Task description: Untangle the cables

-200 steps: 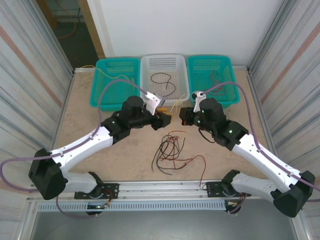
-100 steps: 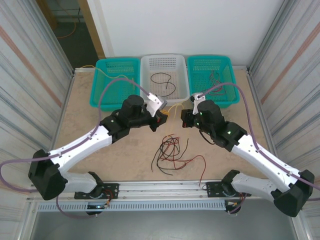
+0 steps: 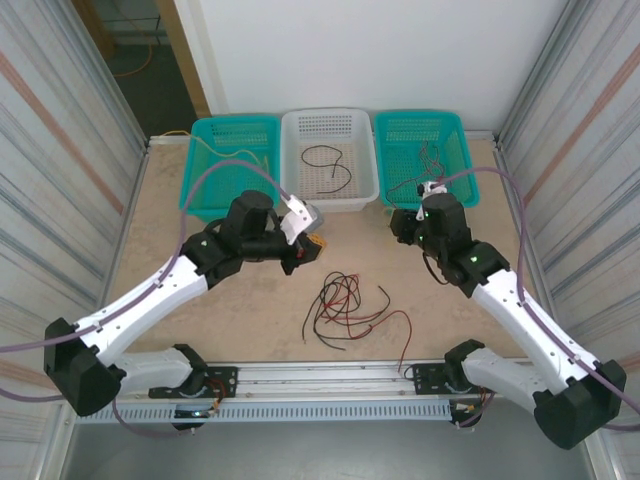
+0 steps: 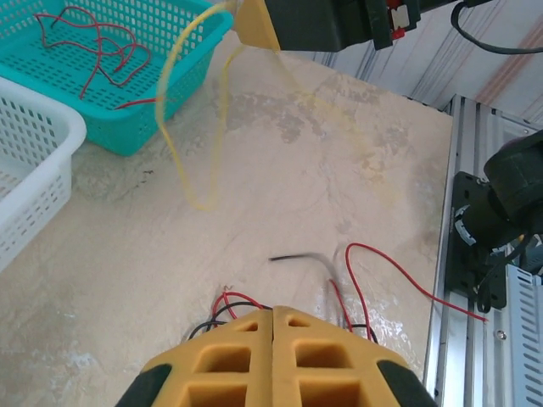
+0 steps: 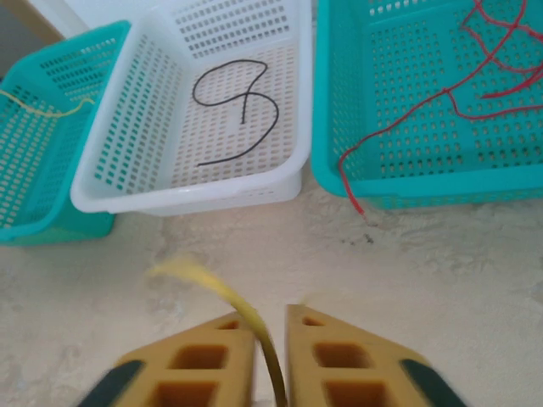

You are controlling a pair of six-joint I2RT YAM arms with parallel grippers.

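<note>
- Both arms are standing farther apart than a second ago, and the yellow cable (image 4: 200,206) is now hanging clear of the tangle (image 3: 340,303) of red and black cables, which is lying on the table between them
- Left gripper (image 3: 313,247) is hovering just beyond the tangle with fingers pressed together; I cannot tell whether they are nipping anything
- Right gripper (image 5: 270,320) is letting go of the yellow cable, which is dangling in a loose loop
- Pulling one cable free is looking done; the next move is probably calling for picking up the yellow cable, then a carry to the left teal basket (image 3: 236,121), already holding a yellow one, then a release
</note>
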